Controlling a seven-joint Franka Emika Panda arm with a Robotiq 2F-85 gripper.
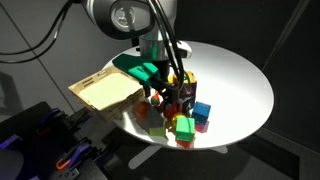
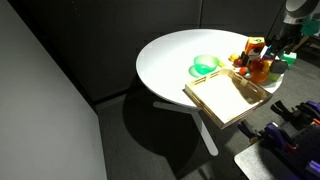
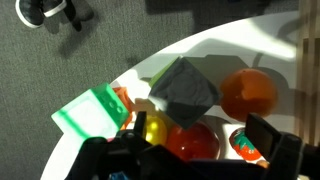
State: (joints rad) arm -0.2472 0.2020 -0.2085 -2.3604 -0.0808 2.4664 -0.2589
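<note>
In the wrist view my gripper (image 3: 200, 132) is open, one dark finger (image 3: 265, 133) on each side of a red ball (image 3: 188, 142) that lies between them, not gripped. A grey cube (image 3: 185, 90) sits just beyond the ball, an orange ball (image 3: 248, 92) to its right, a yellow ball (image 3: 153, 131) to the left, and an orange-and-green toy (image 3: 243, 146) beside the right finger. In both exterior views the gripper (image 1: 177, 95) (image 2: 273, 56) hangs low over the toy pile (image 1: 180, 112) (image 2: 256, 62) on the round white table (image 1: 240, 85) (image 2: 170, 55).
A wooden tray (image 1: 103, 90) (image 2: 230, 95) overhangs the table edge beside the pile. A green bowl (image 1: 135, 66) (image 2: 205, 65) stands behind it. A blue cube (image 1: 202, 110) and a green cube (image 1: 185, 128) lie near the front rim.
</note>
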